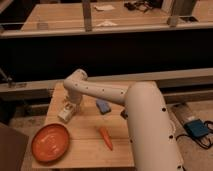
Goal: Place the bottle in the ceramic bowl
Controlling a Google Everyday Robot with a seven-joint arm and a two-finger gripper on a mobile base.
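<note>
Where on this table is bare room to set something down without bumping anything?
Bare wood of the table lies between the ceramic bowl and the carrot, running back toward the blue object. The back left is crowded: the gripper sits at the bottle, just behind the bowl. The arm hides the table's right side.

Dim amber light — gripper [70,107] over bottle [65,114]
</note>
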